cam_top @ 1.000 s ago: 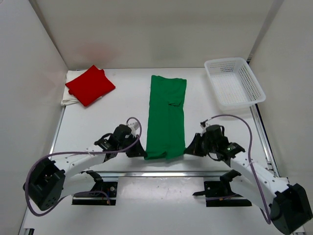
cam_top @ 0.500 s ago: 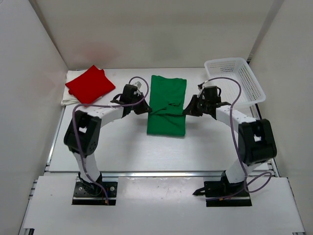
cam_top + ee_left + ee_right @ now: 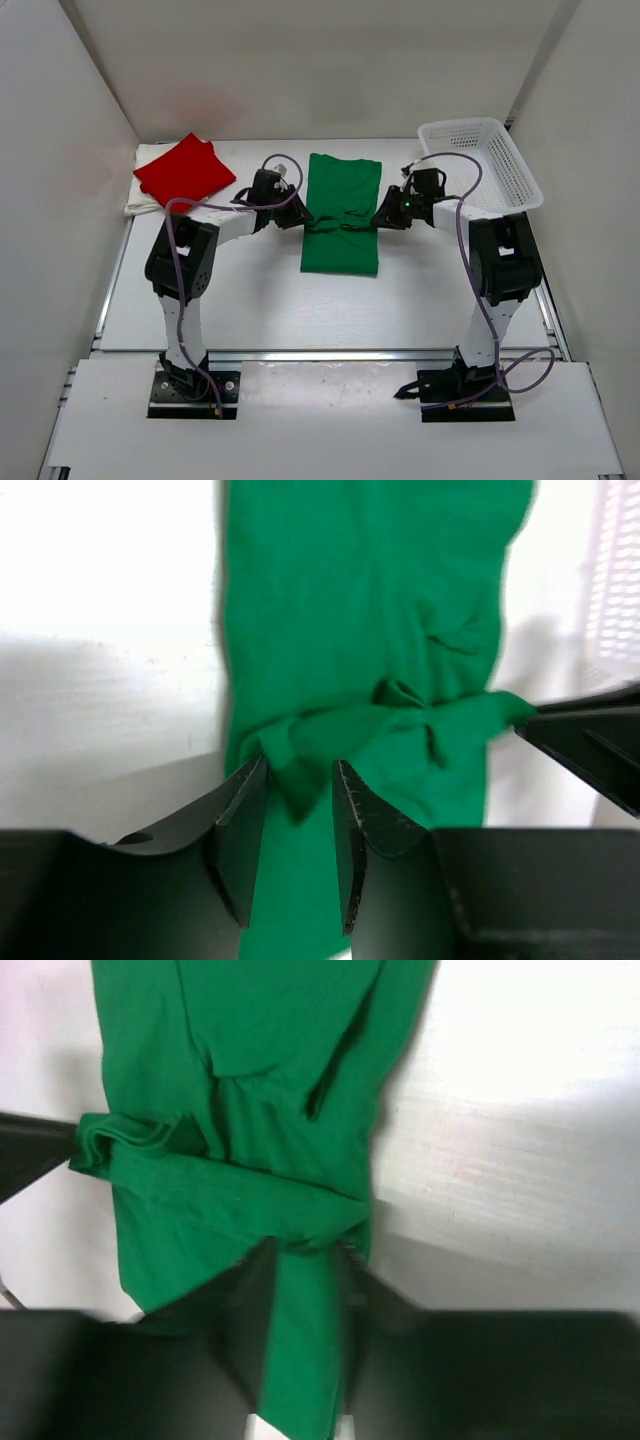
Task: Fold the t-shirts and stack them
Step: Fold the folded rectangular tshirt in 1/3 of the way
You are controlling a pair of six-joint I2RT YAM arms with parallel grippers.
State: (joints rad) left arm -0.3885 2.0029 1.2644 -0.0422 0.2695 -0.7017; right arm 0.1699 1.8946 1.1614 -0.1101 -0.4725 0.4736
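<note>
The green t-shirt point(image 3: 340, 248) lies in the middle of the table, its near third folded up over the middle. A bunched ridge runs across it between my two grippers. My left gripper point(image 3: 294, 218) is at the shirt's left edge, jaws open, with a loose corner of green cloth point(image 3: 300, 780) lying between the tips point(image 3: 298, 770). My right gripper point(image 3: 384, 220) is at the right edge, also open over the green fold point(image 3: 250, 1190), with cloth in the gap point(image 3: 305, 1250). The red t-shirt point(image 3: 185, 173) lies folded on the cream-white t-shirt point(image 3: 140, 195) at the far left.
A white mesh basket point(image 3: 480, 165) stands at the far right, close behind my right arm. White walls close in the table on the left, back and right. Both arms reach far forward, with purple cables looping above them.
Both grippers carried the green shirt's near hem away from the bases and over its middle, shortening the shirt. Their jaws, shut on the cloth before, now stand apart.
</note>
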